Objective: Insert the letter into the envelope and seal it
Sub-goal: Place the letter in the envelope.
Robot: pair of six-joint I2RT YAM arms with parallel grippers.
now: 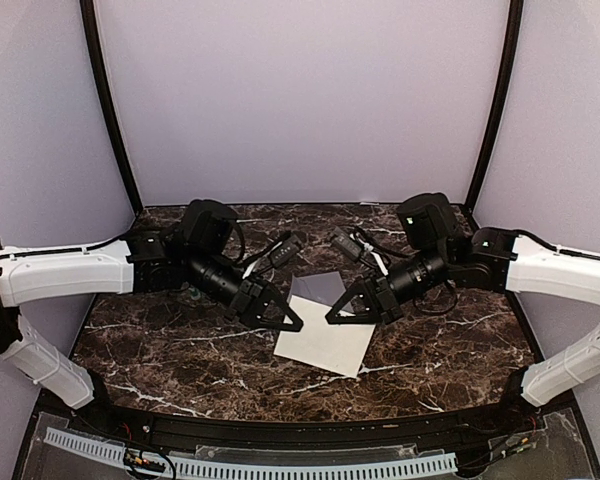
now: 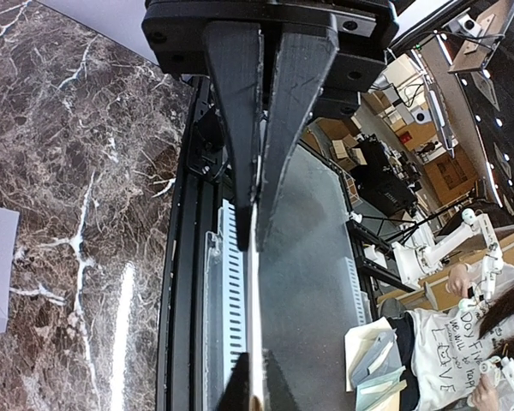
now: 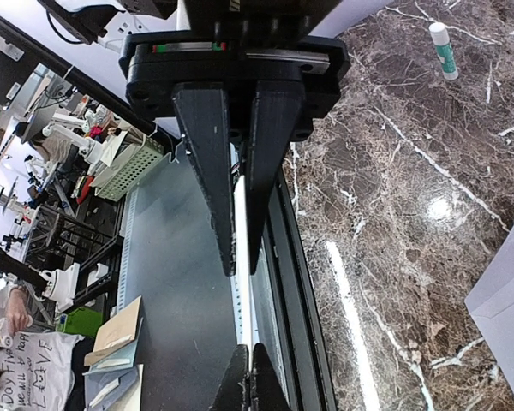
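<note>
Top external view shows the dark brown marble-patterned surface (image 1: pixel 170 350) with both arms reaching inward to meet at its middle. A pale rectangular paper sheet, the letter (image 1: pixel 325 348), is there between them and slopes out toward the near edge. The left gripper (image 1: pixel 292 322) is easing open at the sheet's left side and the right gripper (image 1: pixel 335 315) is clenched on it from the right. Each wrist view shows the paper as a thin pale line running edge-on out from between close-set fingers. Gripping it from both sides would probably keep the limp sheet flat, so it can be steered as one piece. Its ornamental border is too faint to make out. Just behind the grippers the plain light-grey paper envelope (image 1: pixel 318 288) lies flat on the surface, partly hidden by the letter. By my judgement the letter is lifted but not yet inserted. The next move calls for lining its leading edge up with the envelope's opening, and a crooked approach could buckle the paper.
</note>
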